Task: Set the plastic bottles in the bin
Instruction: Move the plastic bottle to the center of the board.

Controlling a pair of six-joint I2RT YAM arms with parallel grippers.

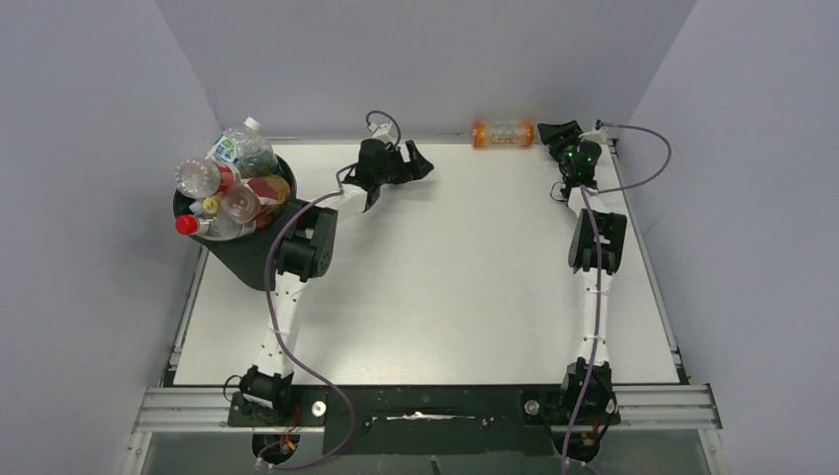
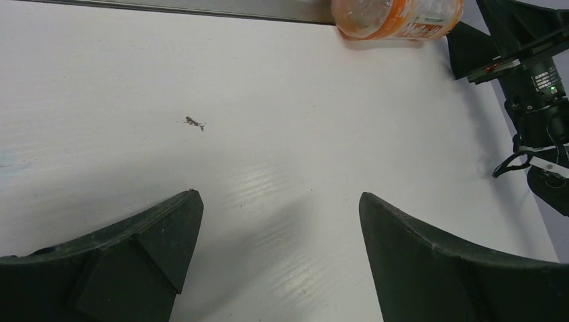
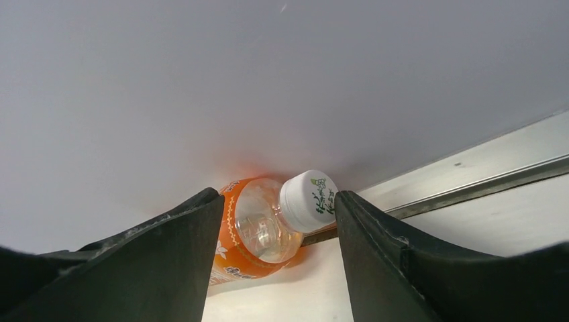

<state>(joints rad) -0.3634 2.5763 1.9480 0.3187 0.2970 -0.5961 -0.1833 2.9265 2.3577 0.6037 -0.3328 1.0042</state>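
Here, in the right wrist view, the orange bottle (image 3: 258,235) lies on its side against the back wall (image 3: 201,80), low in the centre of the frame, its white cap (image 3: 308,200) pointing right. The right gripper (image 3: 278,196) has a finger on either side of the cap end, at a middling gap. The finger on the frame's left hides part of the bottle's body, so I cannot tell whether they press it. The left gripper (image 2: 278,198) stands wide over the table (image 2: 268,121). In the overhead view, at the upper left, the bin (image 1: 237,259) is heaped with bottles (image 1: 233,183).
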